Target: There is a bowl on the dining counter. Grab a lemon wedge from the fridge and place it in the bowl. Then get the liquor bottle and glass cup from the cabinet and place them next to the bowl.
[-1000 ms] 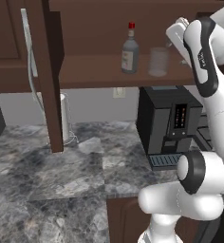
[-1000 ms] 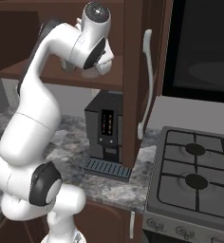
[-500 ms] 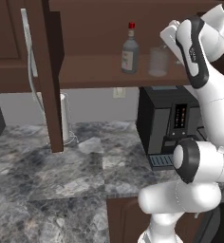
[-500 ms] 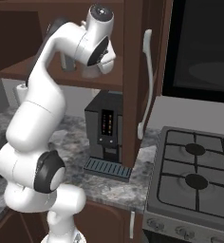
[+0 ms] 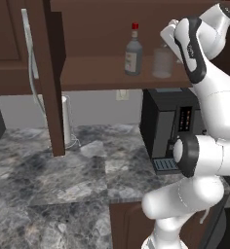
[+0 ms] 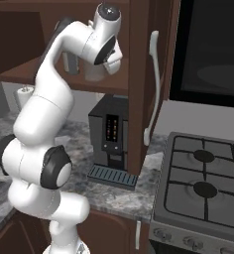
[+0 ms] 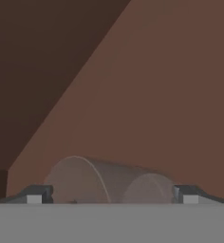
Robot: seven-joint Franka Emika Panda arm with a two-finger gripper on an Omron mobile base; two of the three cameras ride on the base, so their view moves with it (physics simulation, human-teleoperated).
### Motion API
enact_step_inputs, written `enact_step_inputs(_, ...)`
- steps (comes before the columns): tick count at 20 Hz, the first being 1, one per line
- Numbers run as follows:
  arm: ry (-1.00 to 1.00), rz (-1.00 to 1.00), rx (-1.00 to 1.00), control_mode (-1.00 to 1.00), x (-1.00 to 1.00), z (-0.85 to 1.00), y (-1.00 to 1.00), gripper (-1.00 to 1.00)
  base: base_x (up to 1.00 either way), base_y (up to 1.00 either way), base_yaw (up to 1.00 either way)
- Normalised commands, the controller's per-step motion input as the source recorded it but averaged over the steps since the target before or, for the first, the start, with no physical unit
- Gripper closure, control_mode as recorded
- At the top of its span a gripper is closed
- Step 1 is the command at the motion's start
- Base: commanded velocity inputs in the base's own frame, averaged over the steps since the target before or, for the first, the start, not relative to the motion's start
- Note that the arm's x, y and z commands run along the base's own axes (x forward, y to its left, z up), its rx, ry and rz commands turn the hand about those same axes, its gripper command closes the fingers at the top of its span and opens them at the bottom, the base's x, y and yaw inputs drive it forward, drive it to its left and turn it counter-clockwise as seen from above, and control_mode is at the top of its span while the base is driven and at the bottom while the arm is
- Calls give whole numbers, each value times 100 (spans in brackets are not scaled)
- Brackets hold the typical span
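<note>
gripper (image 7: 112, 199) wide, glass cup (image 7: 109, 182) between fingertips

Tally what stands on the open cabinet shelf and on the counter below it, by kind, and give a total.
Liquor bottle, on the shelf: 1
Glass cup, on the shelf, right of the bottle: 1
White cylinder, on the counter: 1
Black coffee machine, on the counter: 1
Total: 4
</note>
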Motion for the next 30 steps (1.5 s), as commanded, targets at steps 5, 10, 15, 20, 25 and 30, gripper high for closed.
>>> enact_step_inputs(5, 2, 0, 0, -100, 31, -2, 0, -100, 0, 0, 0)
enact_step_inputs(10, 1, 0, 0, -100, 20, -2, 0, -100, 0, 0, 0)
enact_step_inputs(15, 0, 0, 0, -100, -4, -5, 0, -100, 0, 0, 0)
enact_step_inputs(20, 0, 0, 0, -100, -13, -9, 0, -100, 0, 0, 0)
enact_step_inputs(25, 2, 0, 0, -100, -29, -19, 0, -100, 0, 0, 0)
enact_step_inputs(30, 4, 0, 0, -100, -23, -28, 0, -100, 0, 0, 0)
